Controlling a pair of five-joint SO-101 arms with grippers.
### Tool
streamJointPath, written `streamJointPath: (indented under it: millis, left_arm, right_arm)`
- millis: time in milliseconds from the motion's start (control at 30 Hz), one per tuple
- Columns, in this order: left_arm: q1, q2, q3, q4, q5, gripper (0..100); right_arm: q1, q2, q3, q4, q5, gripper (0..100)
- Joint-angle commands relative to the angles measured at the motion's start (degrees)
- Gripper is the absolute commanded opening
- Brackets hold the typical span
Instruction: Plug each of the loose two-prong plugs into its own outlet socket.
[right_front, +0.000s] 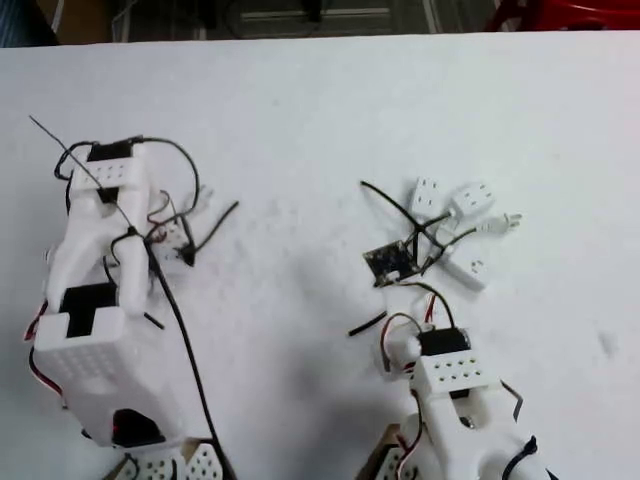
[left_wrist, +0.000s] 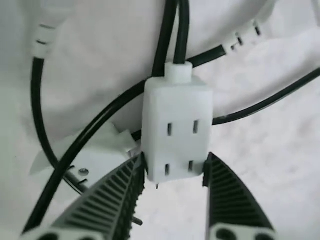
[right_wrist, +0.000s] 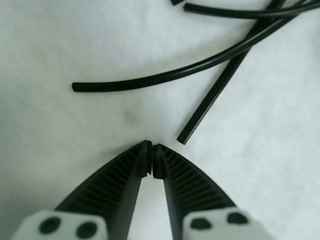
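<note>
A white outlet socket (left_wrist: 175, 125) with two pairs of slots and two black cables at its far end lies between the fingers of my left gripper (left_wrist: 175, 164), which is shut on its near end. Beside it lies another white socket with a screw showing. My right gripper (right_wrist: 151, 161) is shut on nothing, just above the white table, short of two black cable ends (right_wrist: 182, 136). In the high view, more white sockets (right_front: 430, 196) (right_front: 471, 200) (right_front: 468, 268) and a loose plug (right_front: 495, 225) lie in front of the right arm (right_front: 450, 375).
A small dark circuit board (right_front: 390, 262), the right arm's wrist camera, sits above the tangled black cables by the socket cluster. The left arm (right_front: 95, 260) covers the left of the table (right_front: 300, 120), with loose cables (right_front: 210, 225) beside it. More plug ends (left_wrist: 245, 34) (left_wrist: 44, 31) lie beyond the held socket.
</note>
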Motion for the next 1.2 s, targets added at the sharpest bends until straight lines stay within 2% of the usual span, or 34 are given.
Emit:
streamJointPath:
  millis: [0,100,167,433,533,667,767,967,1167]
  left_arm:
    - [-0.7,-0.2,-0.3,-0.8,0.1,10]
    - [-0.7,-0.2,-0.4,-0.8,-0.1,5]
    - [-0.5,-0.2,-0.4,-0.8,-3.1,2]
    - [-0.3,-0.4,-1.6,0.3,-14.6,2]
    - [0.7,-0.7,-5.1,4.5,-19.0,2]
    - [4.7,-0.7,-12.8,15.5,-27.4,2]
    - [8.2,-1.2,-15.2,17.3,-33.1,2]
    - [14.0,-5.6,-13.9,17.2,-33.4,2]
    - [22.7,-14.7,-1.6,17.1,-33.7,2]
  right_arm:
    - [-1.4,-0.1,0.3,-0.8,0.0,2.1]
    - [-1.4,-0.1,0.3,-0.8,0.0,2.1]
    - [-1.4,-0.1,0.3,-0.8,0.0,2.1]
    - [-1.4,-0.1,0.3,-0.8,0.0,2.1]
    - [-1.4,-0.1,0.3,-0.8,0.0,2.1]
    - [-1.4,-0.1,0.3,-0.8,0.0,2.1]
    - [-1.4,-0.1,0.3,-0.8,0.0,2.1]
    - [-1.4,-0.1,0.3,-0.8,0.0,2.1]
    - [-1.4,-0.1,0.3,-0.8,0.0,2.1]
